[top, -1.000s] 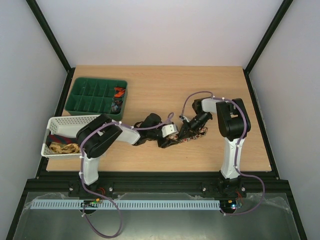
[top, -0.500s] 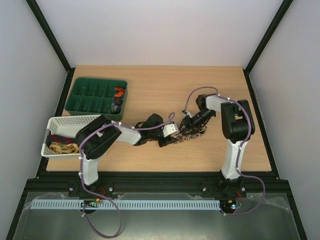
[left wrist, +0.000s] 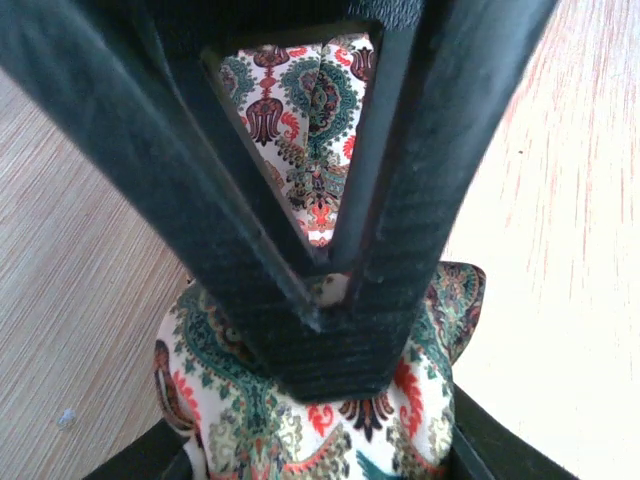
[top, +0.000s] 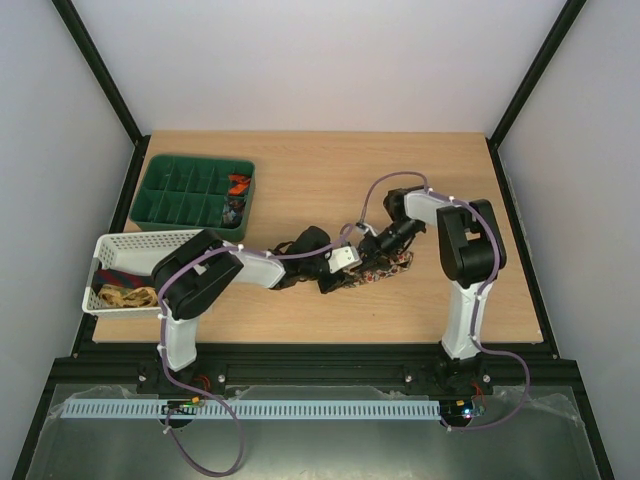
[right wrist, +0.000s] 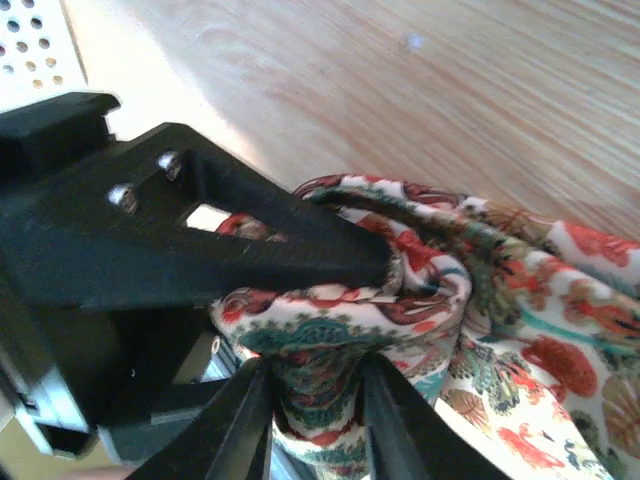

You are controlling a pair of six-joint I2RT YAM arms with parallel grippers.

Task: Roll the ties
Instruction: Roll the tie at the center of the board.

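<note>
Change: Both arms have barely moved since a second ago, and both claws still meet at the same spot.
Left claw [left wrist: 328,292]: It is clenched on the patterned tie [right wrist: 420,300]. You can see its two fingers apart at the bottom of its wrist view, with cloth bunched between them.
Right claw [right wrist: 315,378]: It is part-way closed and grasping the same tie, with a wad of cloth squeezed between its two fingers at the bottom of its wrist view. The left claw reaches into that wad from the left of the frame.
Tie: It is crumpled on the table [top: 300,190], just right of centre in the overhead view, touching both claws.
Green tray [top: 200,160]: It sits in the upper left of the table. An orange-red coil [top: 238,184] and a darker coil [top: 233,210] lie in compartments along its right side.
White basket [top: 140,240]: It sits at the left edge, just below the tray, and holds a gold tie [top: 128,296] and a maroon tie [top: 115,275].
</note>
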